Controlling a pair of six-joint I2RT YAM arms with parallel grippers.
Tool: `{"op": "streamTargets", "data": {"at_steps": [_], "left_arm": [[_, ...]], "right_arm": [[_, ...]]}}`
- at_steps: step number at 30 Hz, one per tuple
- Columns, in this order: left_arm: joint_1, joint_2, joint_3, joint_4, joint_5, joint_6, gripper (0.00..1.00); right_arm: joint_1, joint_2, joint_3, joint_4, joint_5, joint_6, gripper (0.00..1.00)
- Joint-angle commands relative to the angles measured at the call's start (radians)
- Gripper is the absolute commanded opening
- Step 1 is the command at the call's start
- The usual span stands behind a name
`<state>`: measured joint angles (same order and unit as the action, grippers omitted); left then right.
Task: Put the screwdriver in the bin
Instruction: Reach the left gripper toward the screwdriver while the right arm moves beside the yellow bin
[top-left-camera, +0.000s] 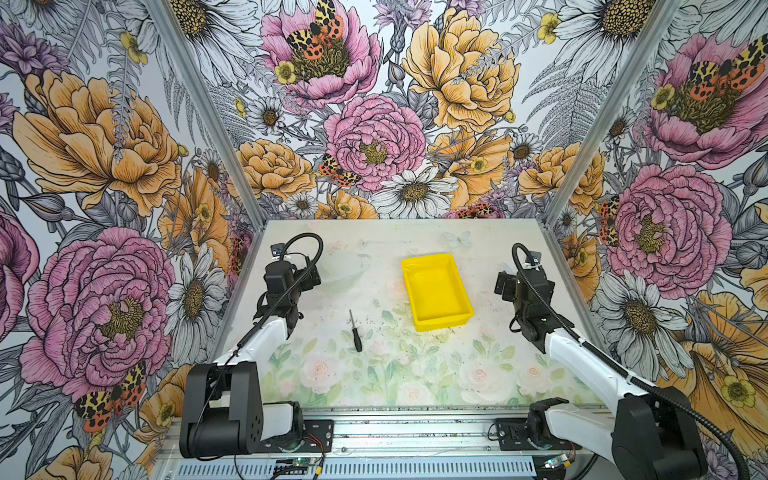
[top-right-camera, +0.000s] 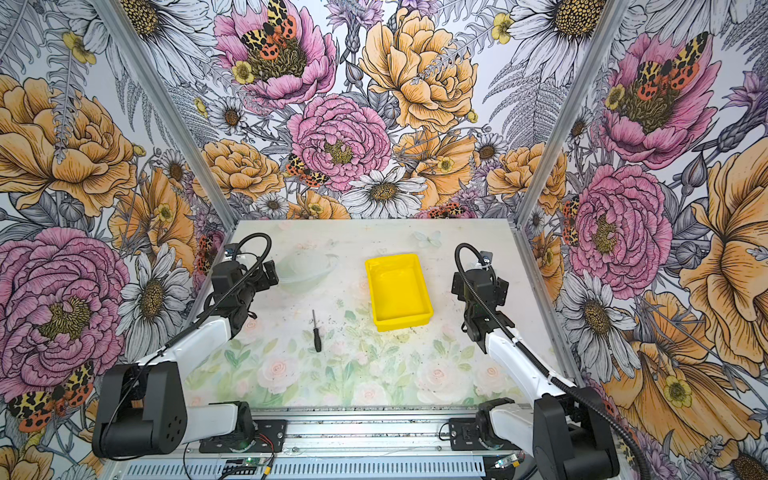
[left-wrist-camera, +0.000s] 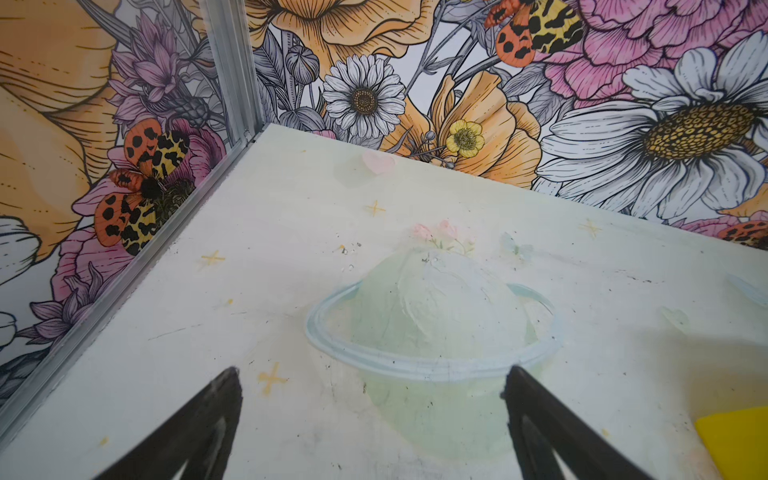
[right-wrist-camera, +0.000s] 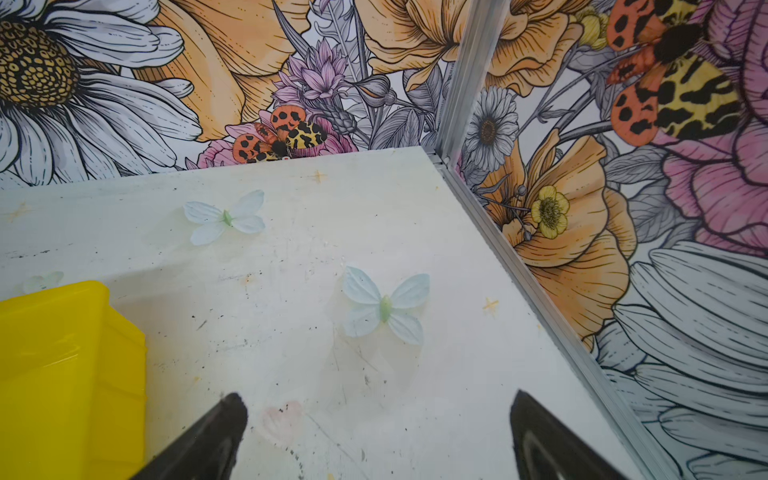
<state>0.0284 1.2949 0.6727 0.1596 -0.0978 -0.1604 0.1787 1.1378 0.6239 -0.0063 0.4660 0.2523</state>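
Table (top-left-camera: 399, 376) has a washed-out rose print, with a ringed planet (top-left-camera: 344, 271) printed around 11 o'clock and a pale butterfly (top-left-camera: 458, 238) at 1. Loud flower wallpaper (top-left-camera: 374, 124) all round, metal rail (top-left-camera: 415, 433) at 6.

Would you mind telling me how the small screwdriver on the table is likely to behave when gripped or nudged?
The screwdriver looks stiff: a thin straight shaft and black handle. Lying flat with a slim, round-looking handle, it may roll if nudged sideways. Small and slim, it is probably light.
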Motion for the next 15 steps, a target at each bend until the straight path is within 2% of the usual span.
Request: {"op": "streamTargets", "data": {"at_steps": [1,4,7,15], "left_arm": [[-0.006,-0.036,0.050,-0.201,0.004,-0.084,0.99],[-0.023,-0.062,0.084,-0.287,0.010,-0.112,0.98],[-0.053,-0.090,0.109,-0.373,-0.005,-0.130,0.99],[-0.163,-0.092,0.213,-0.640,-0.007,-0.254,0.99]], "right_arm": [[0.017,-0.032,0.055,-0.205,0.042,0.087,0.99],[0.034,-0.054,0.087,-0.256,0.010,0.116,0.99],[0.041,-0.054,0.128,-0.298,-0.088,0.139,0.99],[0.071,0.061,0.301,-0.513,-0.281,0.128,0.99]]}}
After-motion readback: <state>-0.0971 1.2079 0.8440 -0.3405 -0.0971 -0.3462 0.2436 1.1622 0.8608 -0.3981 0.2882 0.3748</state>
